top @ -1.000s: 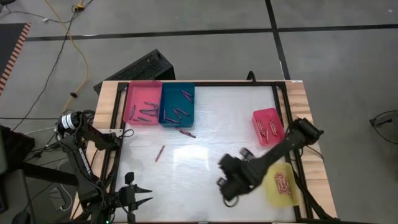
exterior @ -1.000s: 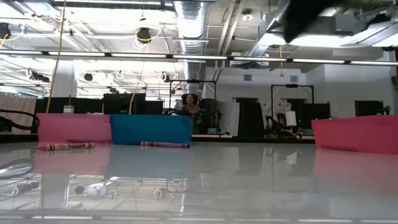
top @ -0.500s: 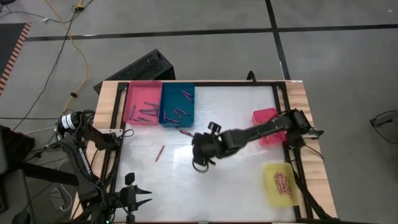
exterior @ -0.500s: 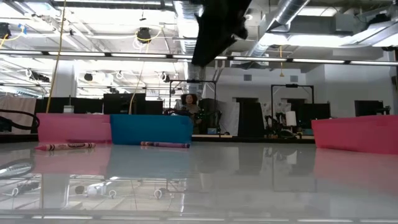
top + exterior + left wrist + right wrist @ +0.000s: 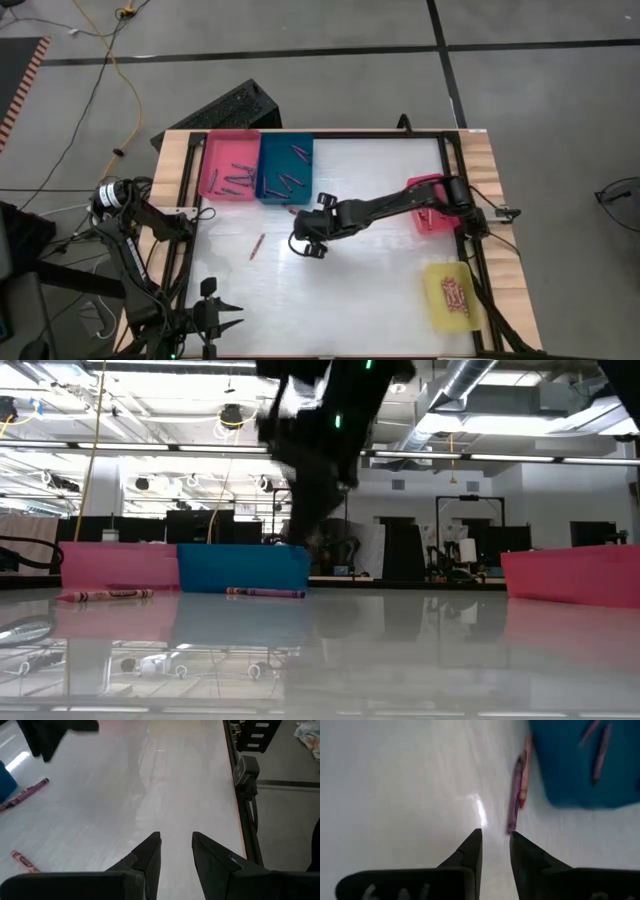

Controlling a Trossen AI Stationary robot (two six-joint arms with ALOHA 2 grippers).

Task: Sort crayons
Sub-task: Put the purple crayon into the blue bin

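1. The high view alone takes in the whole table (image 5: 380, 290): a pink tray (image 5: 229, 165) and a blue tray (image 5: 286, 166) side by side at the far left corner, a red tray (image 5: 428, 186) at the right edge and a yellow tray (image 5: 452, 295) nearer the front right, each with crayons inside
2. That view also shows the right arm stretched from the right edge across the middle, its right gripper (image 5: 305, 243) just in front of the blue tray, and the left arm held over the table's front left corner
3. The low view adds what the top view hides: a red crayon (image 5: 105, 595) lies flat in front of the pink tray and a darker pair of crayons (image 5: 265, 593) in front of the blue one, with the right arm a dark blur hanging above them
4. The right wrist view shows the pair as a purple crayon (image 5: 514, 795) and a red one touching side by side, just outside the blue tray's wall
5. The right gripper (image 5: 495, 836) has its fingers a narrow gap apart, holding nothing, tips still well above the purple crayon, not touching it
6. The left gripper (image 5: 176, 839) likewise stands slightly parted and empty over bare table
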